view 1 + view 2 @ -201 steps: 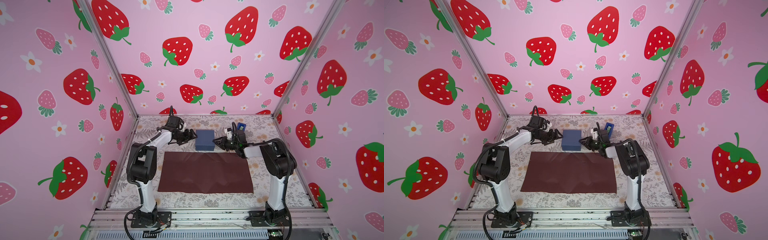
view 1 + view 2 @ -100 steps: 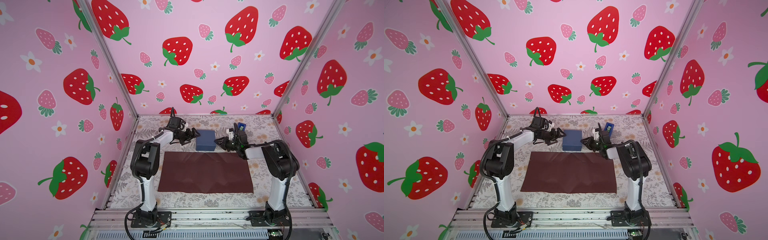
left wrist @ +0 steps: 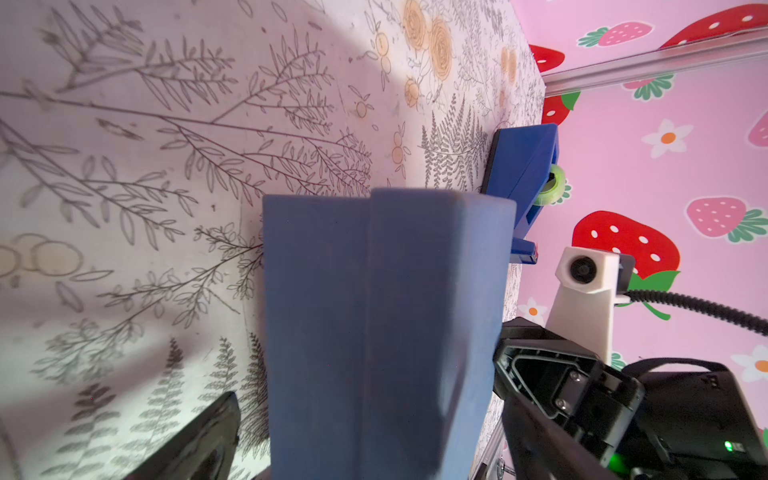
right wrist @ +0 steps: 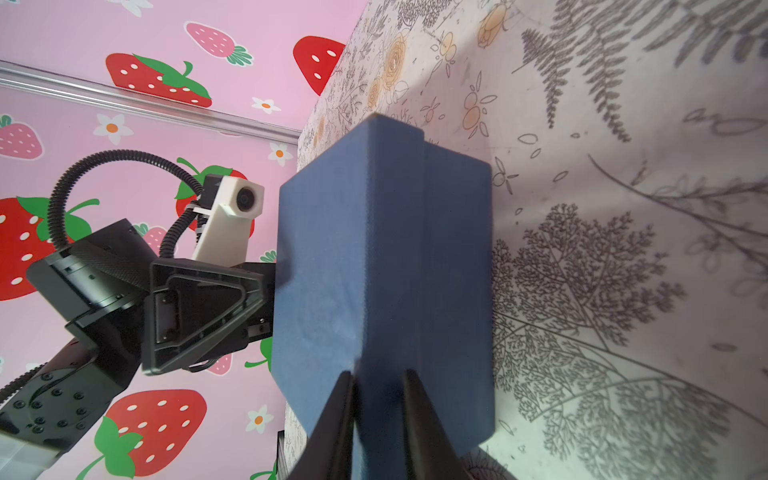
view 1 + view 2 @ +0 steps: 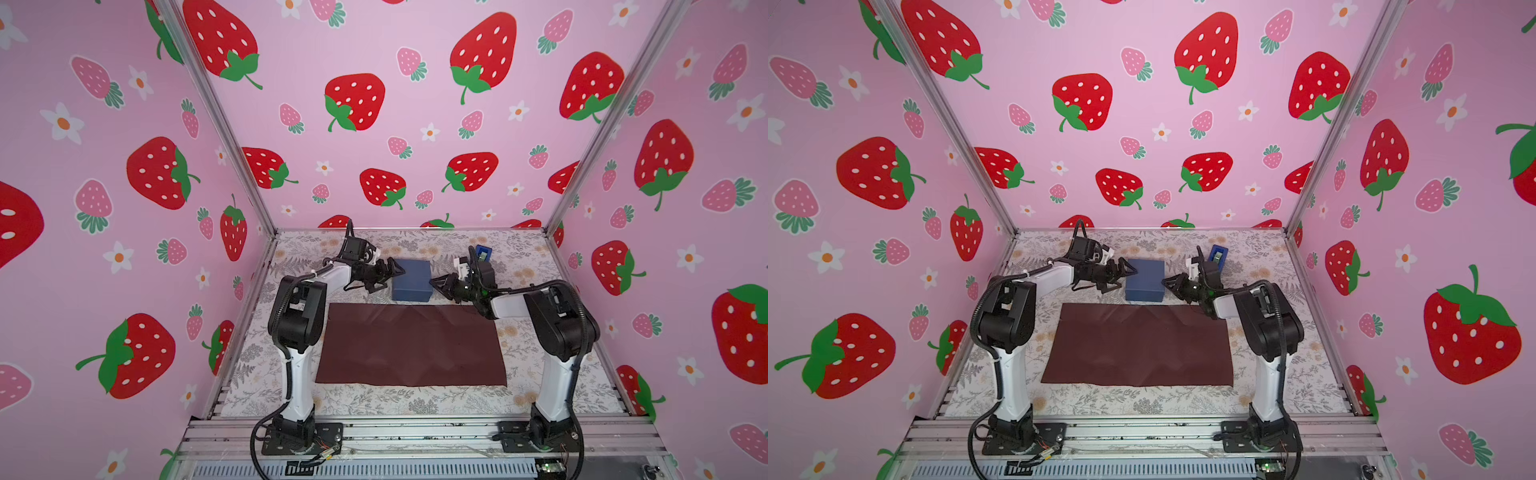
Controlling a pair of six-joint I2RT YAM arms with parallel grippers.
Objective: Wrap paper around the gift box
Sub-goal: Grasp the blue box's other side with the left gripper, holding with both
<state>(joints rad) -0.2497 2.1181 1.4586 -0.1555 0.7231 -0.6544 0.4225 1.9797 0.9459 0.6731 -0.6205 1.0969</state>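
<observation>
Well, in both top views the gift box [image 5: 411, 279] [image 5: 1144, 279] stands on the floral table [image 5: 540, 374] just beyond the far edge of the paper [image 5: 411, 345] [image 5: 1138, 345], which lies flat and faintly creased between the two arm bases. The left gripper [image 5: 395, 274] [image 5: 1128, 272] reaches in from the left with its jaws spread wide, tips at the box's left side. The right gripper [image 5: 434, 284] [image 5: 1167, 283] points at the box's right side with its jaws drawn close together. A blue tape dispenser [image 5: 483, 251] [image 5: 1218, 252] sits near the back wall, behind the right wrist. From the left wrist, the box [image 3: 374, 332] fills the middle of the picture, close up, its lid seam showing. One dark finger [image 3: 199, 440] shows on each side of it, and the right gripper's body shows on the box's far side, with the dispenser [image 3: 523, 166] beyond. From the right wrist, two slim fingers [image 4: 336, 415] stand only a narrow gap apart with their tips at the box's [image 4: 386, 270] near face, pinching nothing. Whether they actually touch it is not clear. The left gripper's body [image 4: 199, 307] shows past the box's far side.
</observation>
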